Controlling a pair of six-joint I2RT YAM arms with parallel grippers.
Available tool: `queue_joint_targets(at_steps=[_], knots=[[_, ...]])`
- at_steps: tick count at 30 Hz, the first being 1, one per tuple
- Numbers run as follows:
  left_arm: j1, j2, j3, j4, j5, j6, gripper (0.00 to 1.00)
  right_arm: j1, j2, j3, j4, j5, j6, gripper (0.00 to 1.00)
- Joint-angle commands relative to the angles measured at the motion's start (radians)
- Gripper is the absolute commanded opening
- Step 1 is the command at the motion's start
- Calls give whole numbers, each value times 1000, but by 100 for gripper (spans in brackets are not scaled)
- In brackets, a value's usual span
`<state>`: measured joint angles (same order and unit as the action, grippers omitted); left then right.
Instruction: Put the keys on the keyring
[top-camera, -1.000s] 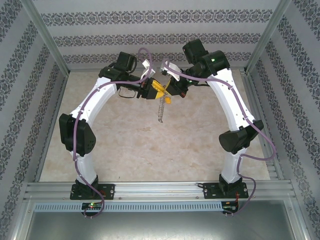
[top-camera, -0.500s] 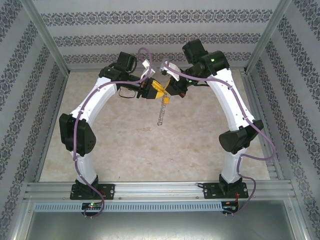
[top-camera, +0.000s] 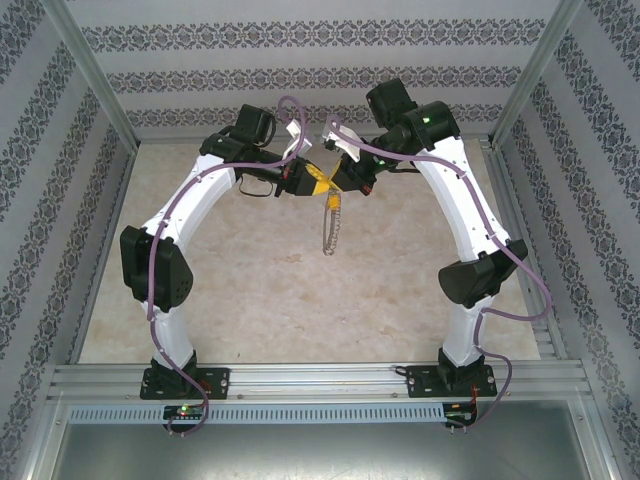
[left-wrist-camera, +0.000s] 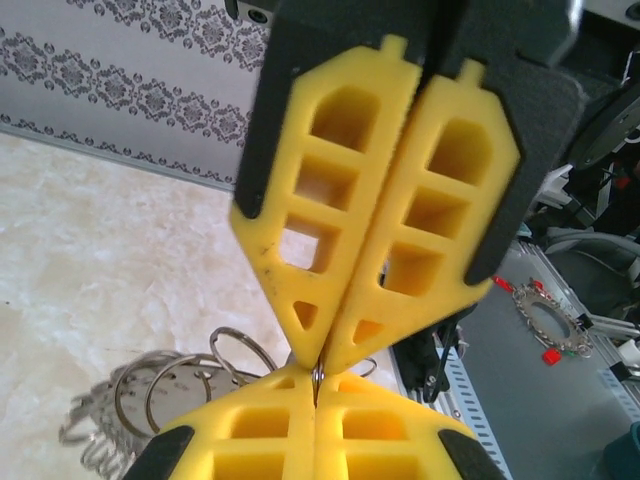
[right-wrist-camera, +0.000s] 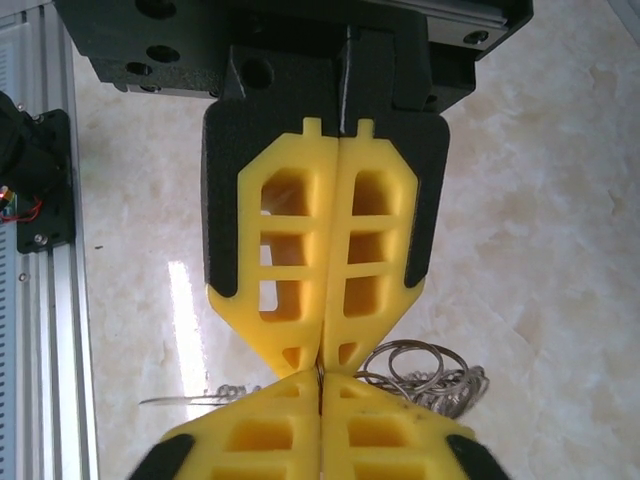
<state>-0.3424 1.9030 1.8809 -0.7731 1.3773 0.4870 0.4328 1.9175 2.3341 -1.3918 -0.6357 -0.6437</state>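
The 2 arms rise from their bases at the near edge, bow outward at the elbows and lean in toward each other, making an arch over the far half of the table (top-camera: 250, 290). The left wrist lies roughly level, the right one slants steeply down, and they point at one another, so the left gripper (top-camera: 317, 182) and the right gripper (top-camera: 328, 184) meet tip to tip in mid-air, high above the marbled surface.

In the left wrist view the left gripper's 2 yellow fingers (left-wrist-camera: 300, 250) are pressed flat together, and a thin sliver of metal is nipped right at their tips: this gripper is clamped on the keyring (top-camera: 329, 228). In the right wrist view the right gripper's yellow fingers (right-wrist-camera: 290, 260) also lie together along their whole length, closed, though I cannot tell whether they grip the same wire or only touch it.

The keyring hangs straight down from that meeting point as a narrow silvery string of rings and small keys, clear of the table (both wrist cameras catch its loops bunched just beyond the fingertips). A small yellow-orange bit (top-camera: 333, 199) sits at the top of the string, just under the tips; it may be the key's head, but it is too small to be sure
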Motion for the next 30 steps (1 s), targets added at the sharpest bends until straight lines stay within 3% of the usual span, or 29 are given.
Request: queue_joint_targets(at_steps=[1, 3, 8, 14, 20, 30], knots=[[-19, -35, -23, 111, 15, -55, 0, -19, -56, -43, 96, -22, 40, 30], [-18, -44, -32, 143, 7, -73, 0, -50, -106, -104, 155, -48, 77, 39], [-15, -48, -30, 163, 3, -93, 0, -153, -313, -433, 471, -167, 252, 44], [-14, -53, -17, 166, 17, -103, 0, -248, -488, -808, 839, -394, 444, 49], [-14, -57, 4, 152, 23, -102, 0, -252, -484, -917, 912, -533, 461, 54], [-14, -62, 14, 149, 38, -109, 0, -221, -419, -949, 977, -610, 473, 55]])
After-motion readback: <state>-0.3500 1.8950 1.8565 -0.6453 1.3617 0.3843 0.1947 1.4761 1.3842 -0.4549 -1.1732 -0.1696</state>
